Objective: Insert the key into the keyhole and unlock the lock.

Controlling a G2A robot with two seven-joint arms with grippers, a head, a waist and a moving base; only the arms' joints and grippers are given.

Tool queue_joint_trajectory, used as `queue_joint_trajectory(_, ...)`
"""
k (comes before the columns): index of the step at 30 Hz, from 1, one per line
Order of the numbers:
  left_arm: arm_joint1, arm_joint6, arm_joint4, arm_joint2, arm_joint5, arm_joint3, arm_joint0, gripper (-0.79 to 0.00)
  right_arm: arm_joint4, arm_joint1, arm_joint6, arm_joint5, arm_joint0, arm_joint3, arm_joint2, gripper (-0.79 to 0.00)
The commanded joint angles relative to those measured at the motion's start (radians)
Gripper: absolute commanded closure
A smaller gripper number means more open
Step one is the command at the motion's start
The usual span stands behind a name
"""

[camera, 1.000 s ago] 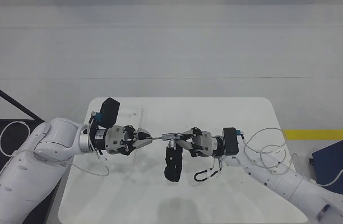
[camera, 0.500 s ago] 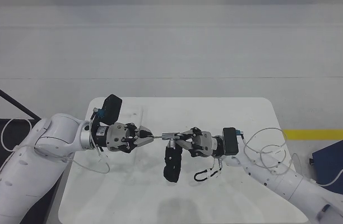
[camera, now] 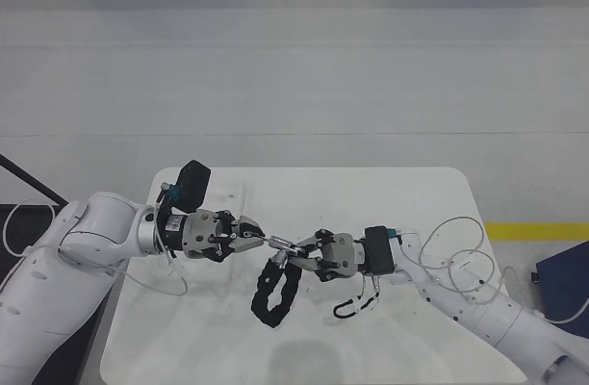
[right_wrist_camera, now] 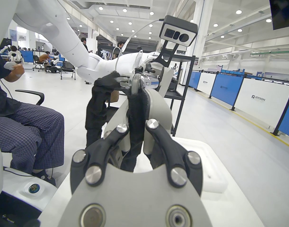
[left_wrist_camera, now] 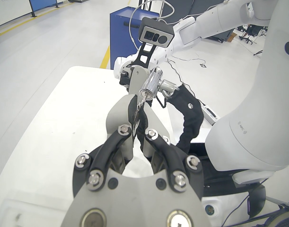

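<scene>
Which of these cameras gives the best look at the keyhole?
The left wrist view: the keyhole faces that camera at the end of the chrome lock, with the key meeting it. The top view shows the lock's side from above; the right wrist view sees its back end.

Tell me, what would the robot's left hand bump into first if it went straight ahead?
Probably the shiny silver lock: the left hand holds a small metal key at its keyhole, so that round face comes first.
</scene>
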Motion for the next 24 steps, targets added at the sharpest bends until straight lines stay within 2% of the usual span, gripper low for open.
queue_joint_trajectory(1, 0.0, 0.003, 0.0, 0.003, 0.0, 0.001, -0.003, 0.0, -0.007, -0.002, 0.004, -0.004, -0.006, -0.001, 0.01, 0.0)
queue_joint_trajectory(2, -0.001, 0.007, -0.006, 0.006, 0.0, 0.002, -0.003, -0.049, -0.012, -0.003, 0.006, -0.007, -0.009, -0.001, 0.016, 0.0)
queue_joint_trajectory(3, 0.0, -0.008, -0.007, 0.013, 0.0, -0.002, -0.004, -0.499, -0.013, -0.004, 0.006, -0.008, -0.01, -0.001, 0.018, 0.0)
queue_joint_trajectory(4, 0.001, -0.019, -0.014, 0.018, 0.0, -0.008, -0.005, -0.785, -0.013, -0.004, 0.006, -0.008, -0.01, -0.001, 0.018, 0.0)
queue_joint_trajectory(10, 0.01, -0.067, -0.06, 0.022, 0.0, -0.017, -0.008, -0.785, 0.003, -0.005, 0.031, 0.019, -0.026, -0.019, 0.033, 0.0)
queue_joint_trajectory(18, 0.013, -0.063, -0.078, 0.011, 0.0, -0.01, -0.008, -0.785, 0.028, -0.003, 0.052, 0.016, -0.063, -0.035, 0.107, 0.0)
queue_joint_trajectory(21, 0.013, -0.047, -0.085, 0.001, 0.0, -0.008, -0.003, -0.785, 0.041, -0.002, 0.039, -0.012, -0.077, -0.034, 0.132, 0.0)
queue_joint_trajectory(24, 0.015, -0.035, -0.09, -0.012, 0.0, -0.007, 0.009, -0.785, 0.045, -0.001, 0.041, -0.084, -0.082, -0.023, 0.148, 0.0)
